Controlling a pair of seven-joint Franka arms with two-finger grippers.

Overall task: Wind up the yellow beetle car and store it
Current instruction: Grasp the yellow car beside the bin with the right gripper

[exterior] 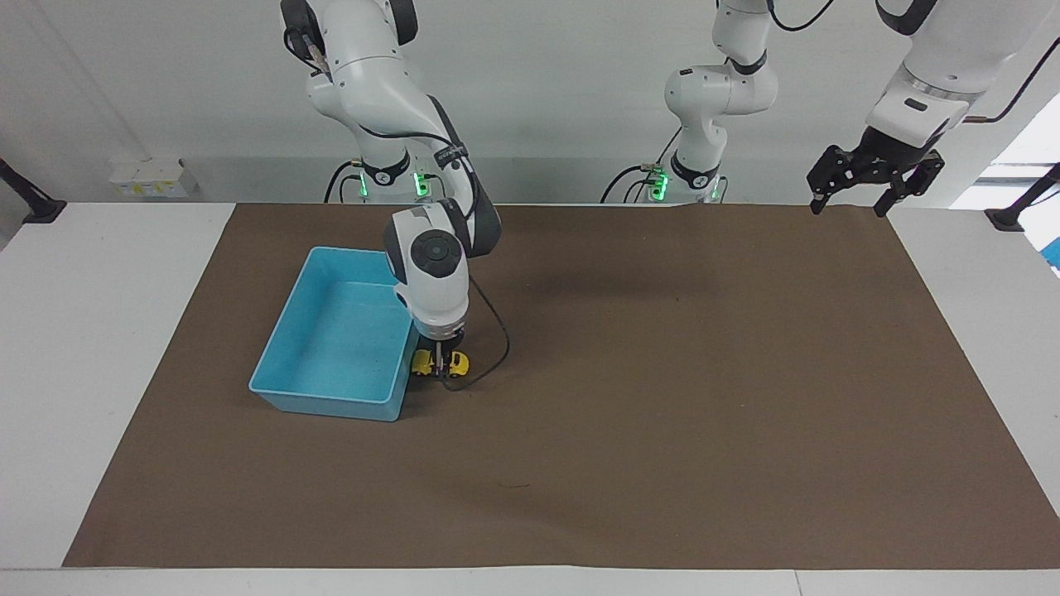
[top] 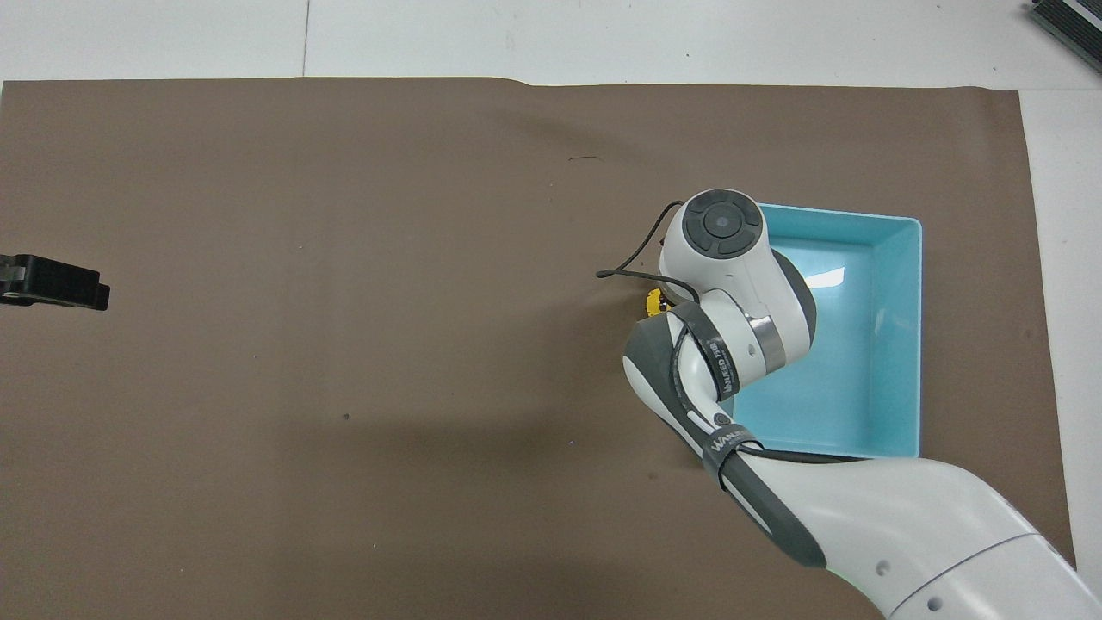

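Clamping the yellow beetle car [exterior: 440, 363] from straight above with right gripper [exterior: 445, 367] fingers, long axis pointing at the light blue bin [exterior: 286, 339] wall, just beside it. Waiting with left gripper [exterior: 874, 176] fingers apart, raised over the surface [exterior: 662, 414] edge, well apart from the car.

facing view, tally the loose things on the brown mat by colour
yellow: 1, the yellow beetle car, on the mat beside the bin, with the right tool shut on it
light blue: 1, the bin
total: 2
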